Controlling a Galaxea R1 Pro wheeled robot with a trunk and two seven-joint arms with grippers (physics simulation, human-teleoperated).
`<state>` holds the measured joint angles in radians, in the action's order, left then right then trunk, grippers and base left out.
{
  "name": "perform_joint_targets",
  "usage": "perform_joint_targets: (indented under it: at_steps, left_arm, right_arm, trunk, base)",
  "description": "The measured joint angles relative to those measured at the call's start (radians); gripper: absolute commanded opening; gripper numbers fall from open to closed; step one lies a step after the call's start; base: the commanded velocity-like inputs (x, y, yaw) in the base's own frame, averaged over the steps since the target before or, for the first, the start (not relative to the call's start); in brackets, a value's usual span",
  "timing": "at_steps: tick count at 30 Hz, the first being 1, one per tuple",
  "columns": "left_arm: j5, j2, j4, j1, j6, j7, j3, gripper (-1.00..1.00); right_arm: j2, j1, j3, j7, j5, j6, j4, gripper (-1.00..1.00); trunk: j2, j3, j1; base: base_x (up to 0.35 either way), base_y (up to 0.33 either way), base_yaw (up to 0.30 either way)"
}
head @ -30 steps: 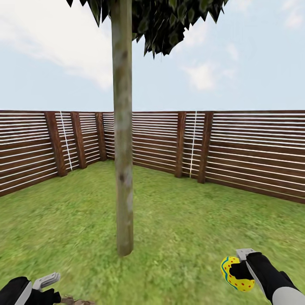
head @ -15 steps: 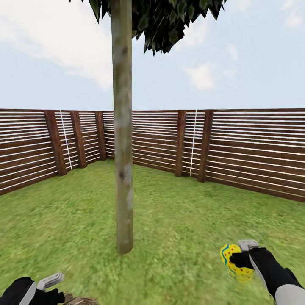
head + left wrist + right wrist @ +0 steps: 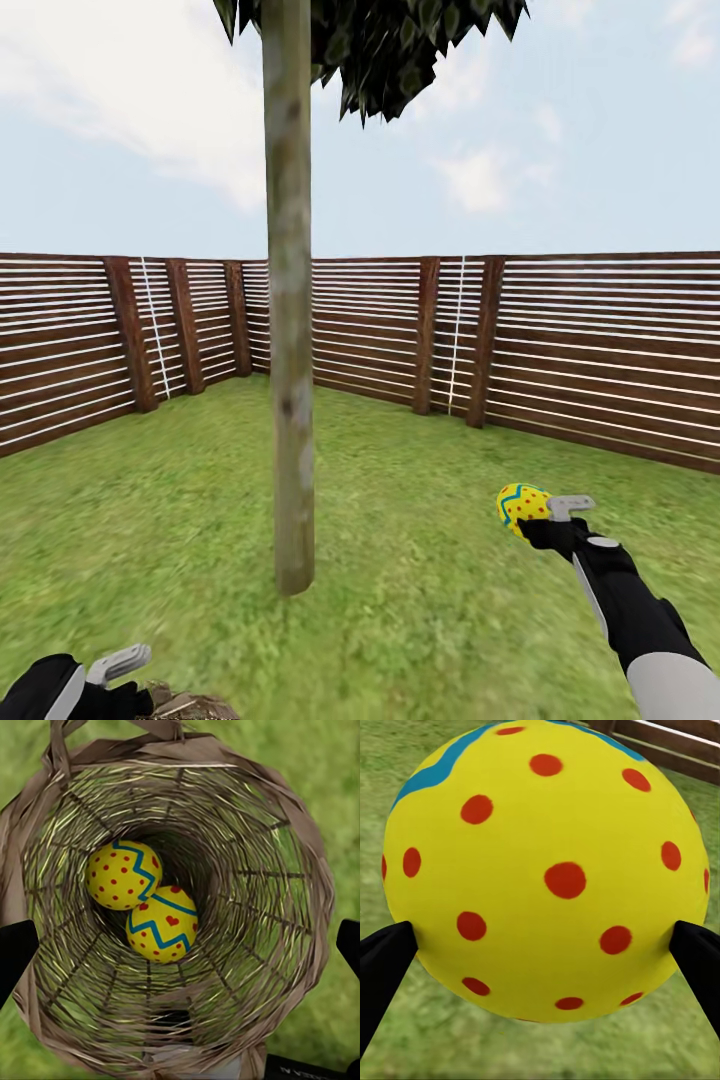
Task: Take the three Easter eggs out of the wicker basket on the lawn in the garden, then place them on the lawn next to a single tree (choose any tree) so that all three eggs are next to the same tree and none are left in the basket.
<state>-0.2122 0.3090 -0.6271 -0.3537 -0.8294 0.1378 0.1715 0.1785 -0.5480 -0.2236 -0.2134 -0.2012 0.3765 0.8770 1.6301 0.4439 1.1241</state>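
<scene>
Gripping one dotted egg (image 3: 522, 506) out over the lawn (image 3: 420, 560) beside the tree (image 3: 292, 400), the right hand (image 3: 545, 520) readies a drop; the left hand (image 3: 110, 680), grip state unclear, sits by the wicker basket (image 3: 300, 832), two eggs (image 3: 142, 900) inside.

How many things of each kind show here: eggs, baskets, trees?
Eggs: 3 (one in the right gripper, two in the basket)
Baskets: 1
Trees: 1
Total: 5
</scene>
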Motion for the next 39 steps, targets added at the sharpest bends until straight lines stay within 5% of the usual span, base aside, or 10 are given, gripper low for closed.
perform_joint_targets:
  at_steps: [18,27,39]
  left_arm:
    - [0.000,-0.002,0.000,0.000,0.001,-0.001,-0.001,1.00]
    - [0.000,-0.006,0.001,0.000,0.001,-0.002,-0.002,1.00]
    - [0.001,-0.017,0.001,0.000,0.002,-0.003,-0.002,1.00]
  right_arm:
    - [0.001,0.001,-0.007,-0.006,0.002,-0.006,-0.001,-1.00]
    - [0.002,0.000,-0.005,-0.005,0.002,-0.006,-0.001,-1.00]
    - [0.000,0.000,-0.003,-0.005,0.002,-0.004,0.000,-1.00]
  trunk:
    - [0.126,0.056,0.069]
    - [0.126,0.057,0.069]
    - [0.210,0.094,0.115]
  base:
    - [0.000,0.000,0.000]
    - [0.000,0.000,0.000]
    - [0.000,0.000,0.000]
